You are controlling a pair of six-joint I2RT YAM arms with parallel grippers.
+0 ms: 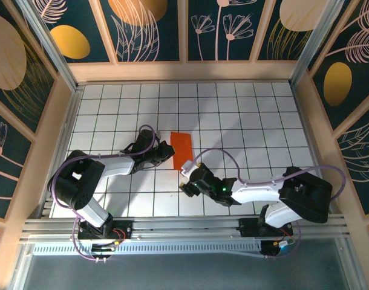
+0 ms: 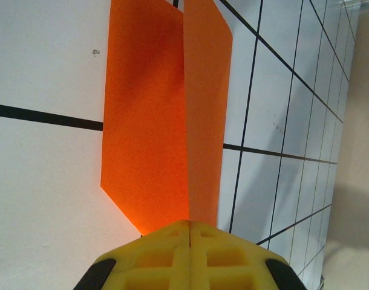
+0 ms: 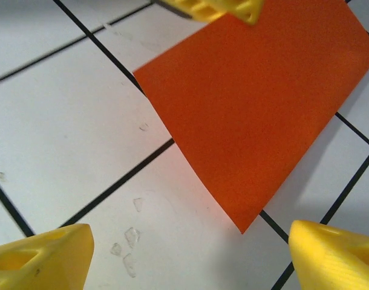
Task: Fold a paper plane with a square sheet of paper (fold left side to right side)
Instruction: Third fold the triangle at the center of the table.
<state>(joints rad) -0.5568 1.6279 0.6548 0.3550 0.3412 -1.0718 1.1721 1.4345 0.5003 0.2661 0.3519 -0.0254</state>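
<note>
Pinched tight in the left gripper point(image 2: 189, 228), yellow lattice pads point(image 2: 166, 254) pressed together on the paper point(image 2: 149, 121). Thin, matte orange, folded along one sharp crease running straight ahead of that grip, one layer seemingly lifted. Spread wide at the right gripper point(image 3: 190, 248), blunt yellow fingers point(image 3: 42, 257) apart, nothing held; a paper corner just ahead, between them.

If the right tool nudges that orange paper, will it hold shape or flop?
Probably flops: the paper looks thin and bows toward its free corner. Likely light, so it may slide on the smooth table. The left tool, shut on it, should anchor one edge.
</note>
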